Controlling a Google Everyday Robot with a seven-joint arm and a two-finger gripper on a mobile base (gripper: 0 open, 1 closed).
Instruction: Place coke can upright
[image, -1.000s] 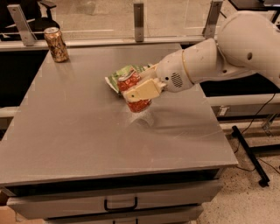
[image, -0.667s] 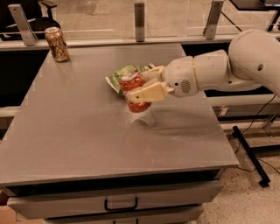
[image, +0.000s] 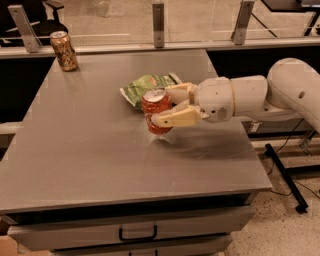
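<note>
The coke can (image: 155, 109) is red-orange with a silver top facing up, standing almost upright just above or on the grey table (image: 90, 150), near its middle right. My gripper (image: 169, 107) reaches in from the right on a cream arm, and its two fingers (image: 175, 119) close around the can's sides. The can's lower edge is near the tabletop; I cannot tell whether it touches.
A green crinkled chip bag (image: 142, 85) lies just behind the coke can. A brown-gold patterned can (image: 64, 50) stands at the table's far left corner. A rail with metal posts (image: 158, 22) runs along the back edge. A drawer handle (image: 137, 234) shows below the front edge.
The arm has drawn lower and flatter, and the held can has come more upright while staying at about the same spot.
</note>
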